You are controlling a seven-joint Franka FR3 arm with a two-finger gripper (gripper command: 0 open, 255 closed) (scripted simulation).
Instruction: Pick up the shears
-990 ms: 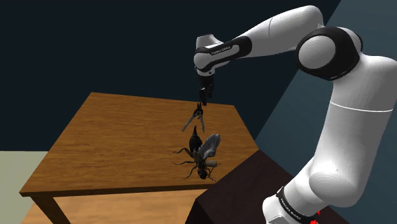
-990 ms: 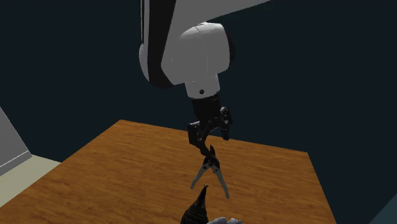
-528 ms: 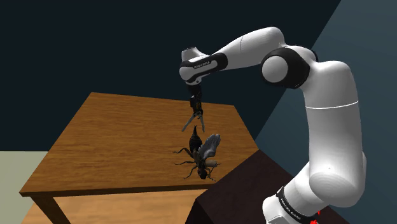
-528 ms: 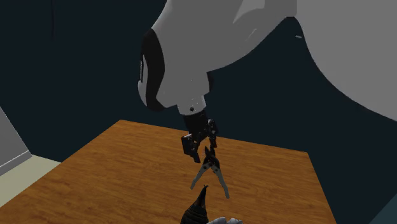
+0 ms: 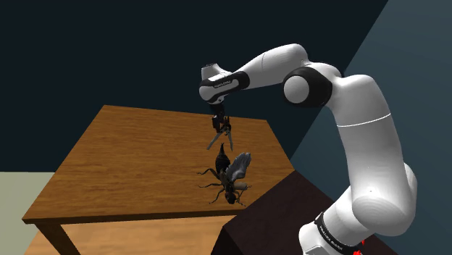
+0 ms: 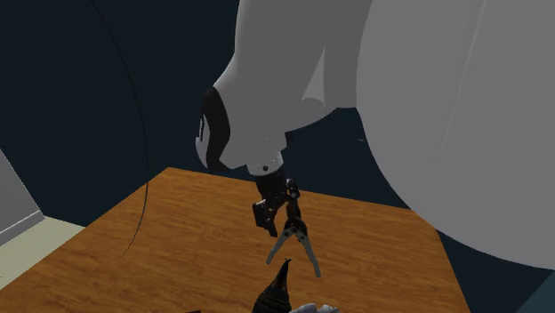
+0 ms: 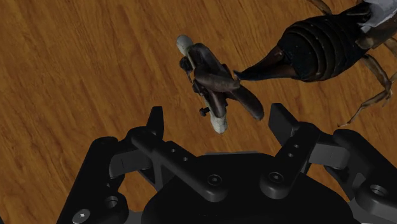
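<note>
The shears (image 5: 222, 135) are over the right part of the wooden surface (image 5: 130, 159) as the shoulder view shows it, just on the far side of a big dark insect figure (image 5: 230, 177). They are raised up steeply and do not lie flat. In the second exterior view the shears (image 6: 292, 242) have their two handles spread apart downward and the joined end pointing up to the gripper (image 6: 283, 218). In the wrist view the shears (image 7: 213, 83) are dark with pale ends, and the pointed tail of the insect figure (image 7: 324, 44) reaches their middle and seems to touch it. The gripper (image 7: 216, 113) is directly above them with its fingers wide apart. One pale end of the shears comes between the fingers, but neither finger touches it, so the gripper holds nothing. In the shoulder view the gripper (image 5: 219, 122) hangs down from the white arm (image 5: 362, 123), which bends over from the dark stand (image 5: 268, 217) at the near right. Behind the surface is a dark wall (image 5: 109, 51).
</note>
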